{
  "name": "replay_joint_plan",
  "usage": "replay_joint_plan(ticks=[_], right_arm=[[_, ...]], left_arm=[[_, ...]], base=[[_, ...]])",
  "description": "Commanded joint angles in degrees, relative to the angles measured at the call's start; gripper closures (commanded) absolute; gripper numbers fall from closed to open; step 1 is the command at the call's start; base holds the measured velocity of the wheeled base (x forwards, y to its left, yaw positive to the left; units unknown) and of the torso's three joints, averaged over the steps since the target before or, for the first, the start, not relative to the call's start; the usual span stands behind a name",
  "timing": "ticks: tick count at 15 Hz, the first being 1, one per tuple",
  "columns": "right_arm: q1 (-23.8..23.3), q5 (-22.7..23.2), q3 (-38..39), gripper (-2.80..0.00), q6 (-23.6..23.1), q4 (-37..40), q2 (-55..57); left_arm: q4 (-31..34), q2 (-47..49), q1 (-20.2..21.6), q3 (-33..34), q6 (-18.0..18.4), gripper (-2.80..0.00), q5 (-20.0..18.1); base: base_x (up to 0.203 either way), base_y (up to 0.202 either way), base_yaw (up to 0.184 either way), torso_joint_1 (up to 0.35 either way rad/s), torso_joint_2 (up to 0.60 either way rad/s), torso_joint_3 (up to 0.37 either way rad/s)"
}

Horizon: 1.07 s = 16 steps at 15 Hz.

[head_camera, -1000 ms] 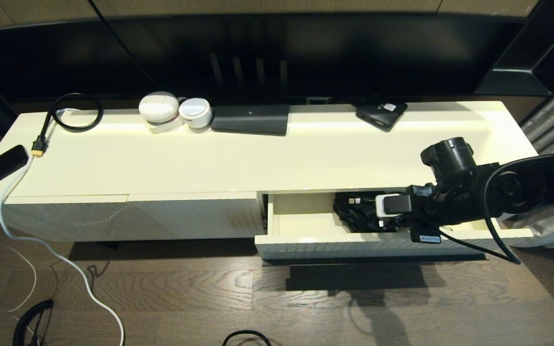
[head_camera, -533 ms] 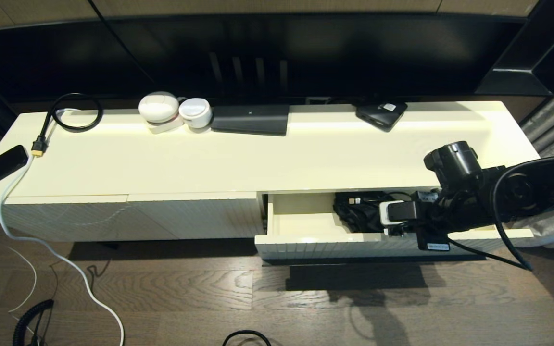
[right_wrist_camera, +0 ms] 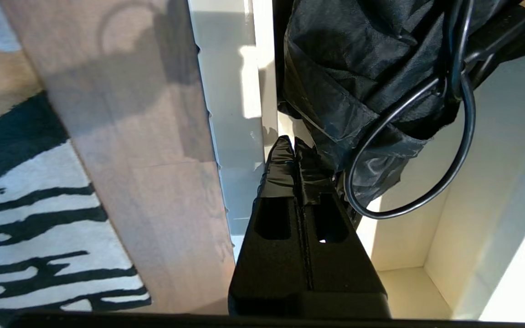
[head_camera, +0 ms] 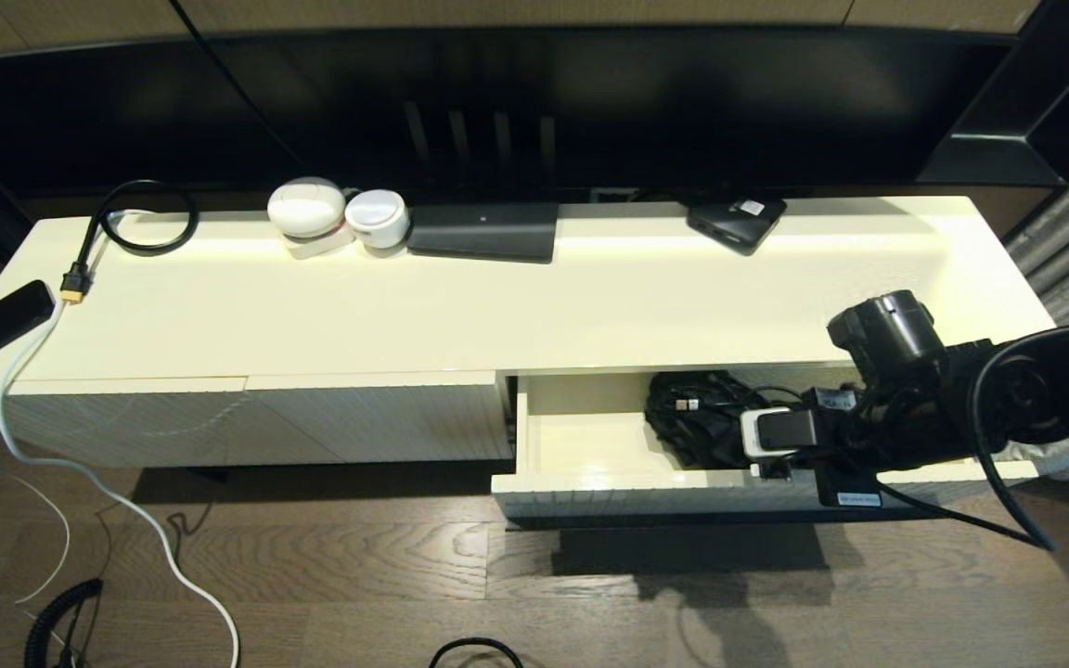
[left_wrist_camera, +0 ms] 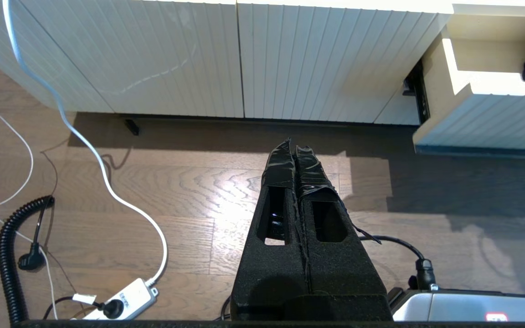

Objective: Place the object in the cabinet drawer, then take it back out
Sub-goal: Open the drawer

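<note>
Drawer (head_camera: 590,445): wide, shallow, cream-white, pulled out from the right half of the cabinet (head_camera: 497,297). Front vertically ribbed; inside smooth and glossy, catching light. Handle strip not discernible.

Inside the drawer, near the middle: black bag (head_camera: 692,422), crinkled, matte fabric with folds, looped by a thin round black cable (right_wrist_camera: 426,136). Left part of the drawer floor is bare.

Right gripper (right_wrist_camera: 295,145): over the drawer's front edge, just beside the bag; its 2 black, tape-wrapped fingers are pressed together with nothing between them. Touching the bag or not: cannot tell.

Left gripper (left_wrist_camera: 294,145): parked above the wood-grain floor (left_wrist_camera: 153,182) before the ribbed cabinet front, fingers pressed together, holding nothing.

Cabinet top: smooth cream slab; 2 rounded white devices (head_camera: 335,213), flat black box (head_camera: 483,230).
</note>
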Motion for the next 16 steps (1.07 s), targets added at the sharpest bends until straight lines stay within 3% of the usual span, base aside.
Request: replay_joint_plan(ticks=[1, 16], right_arm=[[-0.08, -0.07, 2.18, 0.0, -0.41, 0.22, -0.46], [0.0, 0.2, 15.2, 0.0, 0.63, -3.4, -5.03]], left_arm=[[0.0, 0.0, -0.02, 0.0, -0.06, 0.0, 0.03], [-0.06, 0.0, 0.02, 0.01, -0.06, 0.0, 0.03]], base=[[0.0, 0.0, 0.0, 0.0, 0.0, 0.0], [0.0, 0.0, 0.0, 0.0, 0.0, 0.0]])
